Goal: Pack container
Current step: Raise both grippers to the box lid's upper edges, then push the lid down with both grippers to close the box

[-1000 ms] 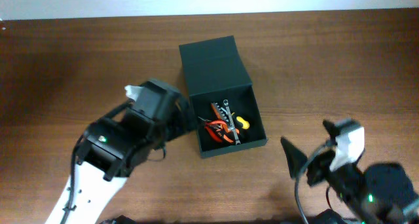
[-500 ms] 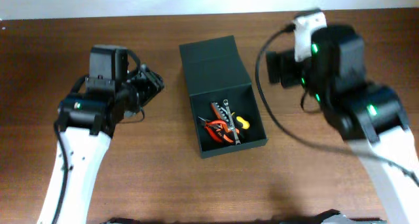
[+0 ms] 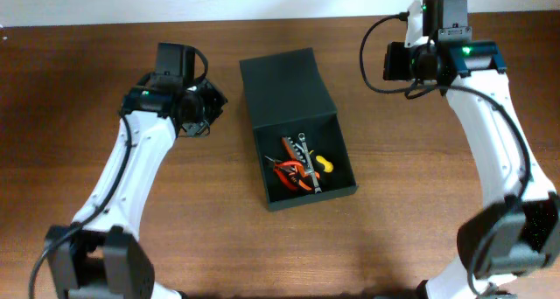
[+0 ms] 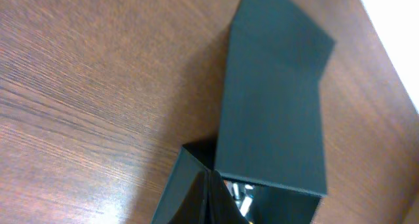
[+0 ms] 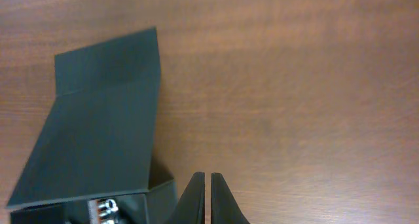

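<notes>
Dark green-black box (image 3: 308,199) near the middle of the brown wooden table (image 3: 79,185), long side running away from the robot, turned slightly askew. Hinged flap lid (image 3: 284,80) folded up and back toward the far edge, creased across near its end, slanting over the rear part of the box. Front compartment uncovered, holding a small heap of hand tools: red-handled pliers (image 3: 287,172), a silvery wrench (image 3: 303,146), a yellow-handled piece (image 3: 325,165), crowded toward the left and middle of the floor. Exact kind of the yellow piece too small to tell.

Left pincer (image 3: 206,108) on the left of the box, level with the lid, near it but apart from it, pointing toward it. From the left wrist camera: black fingers (image 4: 201,205) pressed together, nothing between them, tips lined up with the box's near corner below the raised lid. Dark on dark there, so contact with the box not to be judged from that view. Clear gap in the overhead view.

Right pincer (image 3: 391,63) on the right of the box, toward the far edge of the table, well apart from the lid, pointing left toward it. From the right wrist camera: fingers (image 5: 192,204) closed to a hairline slit, empty, over bare wood. Box off to the left in that view, lid slanting up, a glimpse of bright metal in the uncovered end.
</notes>
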You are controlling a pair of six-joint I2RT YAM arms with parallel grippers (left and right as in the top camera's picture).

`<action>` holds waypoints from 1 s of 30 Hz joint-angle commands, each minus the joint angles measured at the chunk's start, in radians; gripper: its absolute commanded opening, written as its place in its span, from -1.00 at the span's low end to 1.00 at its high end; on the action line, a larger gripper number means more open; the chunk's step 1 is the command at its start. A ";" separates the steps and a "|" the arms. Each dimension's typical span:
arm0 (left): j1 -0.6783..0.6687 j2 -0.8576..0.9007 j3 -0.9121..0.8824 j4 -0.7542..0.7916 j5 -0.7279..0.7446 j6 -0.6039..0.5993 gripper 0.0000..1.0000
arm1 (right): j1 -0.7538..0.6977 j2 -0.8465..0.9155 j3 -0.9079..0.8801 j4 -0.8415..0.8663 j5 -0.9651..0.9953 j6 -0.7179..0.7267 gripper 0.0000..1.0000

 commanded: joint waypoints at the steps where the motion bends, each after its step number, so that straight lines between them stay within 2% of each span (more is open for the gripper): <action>1: 0.005 0.082 0.014 0.008 0.049 -0.039 -0.96 | -0.017 0.069 0.019 -0.006 -0.177 0.077 -0.93; 15: 0.005 0.334 0.014 0.086 0.224 -0.110 -0.96 | -0.017 0.289 0.019 -0.012 -0.325 0.171 -0.92; 30: 0.004 0.373 0.014 0.175 0.274 -0.159 -0.96 | 0.034 0.416 0.019 0.039 -0.382 0.230 -0.92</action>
